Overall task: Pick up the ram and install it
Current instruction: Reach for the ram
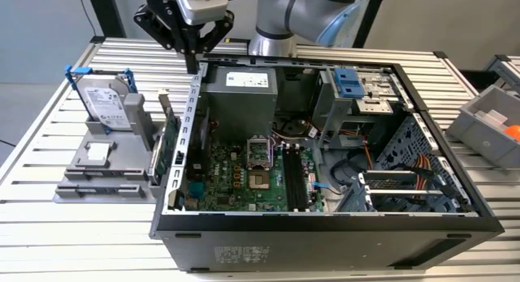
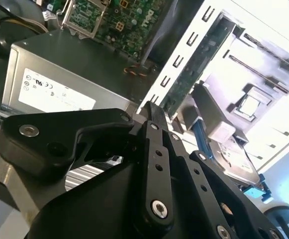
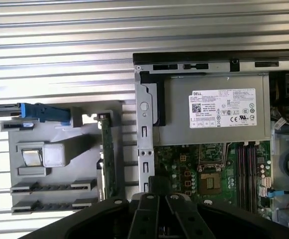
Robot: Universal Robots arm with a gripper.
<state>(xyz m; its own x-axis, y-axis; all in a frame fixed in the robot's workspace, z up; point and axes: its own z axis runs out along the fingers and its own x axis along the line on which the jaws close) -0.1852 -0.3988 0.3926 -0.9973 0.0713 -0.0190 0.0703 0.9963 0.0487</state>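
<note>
My gripper [image 1: 192, 67] hangs over the open computer case's [image 1: 455, 190] back corner on the exterior view's left, beside the grey power supply [image 1: 243, 96]. Its black fingers are shut together with nothing between them, as both wrist views [image 2: 154, 110] [image 3: 159, 183] also show. The ram does not stand out as a separate stick. Long dark memory slots [image 1: 293, 179] [image 3: 243, 167] run along the green motherboard [image 1: 235, 178]; I cannot tell whether a stick sits in them. The grey holder's two low slots [image 1: 104, 187] [image 3: 52, 186] lie outside the case.
On the grey holder [image 1: 77, 166] stand a silver hard drive in a blue frame [image 1: 106, 102] and a green card on edge [image 1: 162, 149] [image 3: 107, 154]. A grey bin [image 1: 488, 126] sits at the exterior view's right. The slatted metal table [image 1: 49, 233] carries everything.
</note>
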